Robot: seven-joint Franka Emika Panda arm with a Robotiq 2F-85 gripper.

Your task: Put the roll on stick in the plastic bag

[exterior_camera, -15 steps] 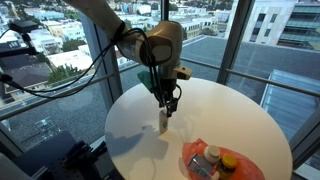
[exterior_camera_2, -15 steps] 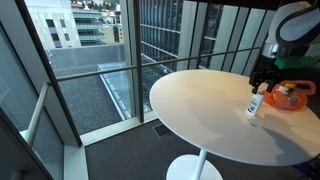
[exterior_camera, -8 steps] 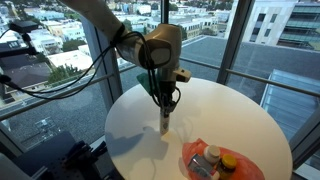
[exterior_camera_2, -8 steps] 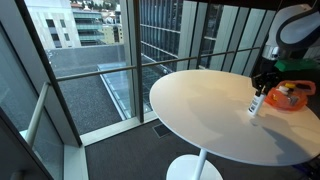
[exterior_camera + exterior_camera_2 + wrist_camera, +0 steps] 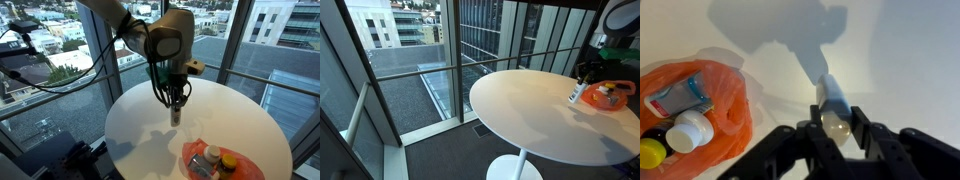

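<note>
Writing: none can be read; a flat packet (image 5: 675, 97) in the bag shows blue and red print, too blurred to make out.
Roll on stick (image 5: 828, 100): pale and slim, held in the gripper (image 5: 833, 125) and seen lengthwise in the wrist view; it is seen tilted in an exterior view (image 5: 576, 94). Whether its lower end touches the table cannot be told.
Gripper state: fingers (image 5: 866, 138) are pressed against both sides of the stick, clamped on it.
Arm pose: the arm (image 5: 135, 30) is brought in from the upper left in an exterior view, bent at a bulky joint, with the wrist pointed down over the middle of the table (image 5: 230, 110).
Plastic bag (image 5: 725, 110): orange-red and crinkled, laid open on the white round table, near the stick but apart from it; it is seen at the table's edge in both exterior views (image 5: 200, 150) (image 5: 612, 100).
Bag contents: a white-capped bottle (image 5: 688, 128), a yellow cap (image 5: 652, 152) and the packet are seen inside.
Shadow (image 5: 790, 35): the arm's shadow is cast on the tabletop beyond the stick.
</note>
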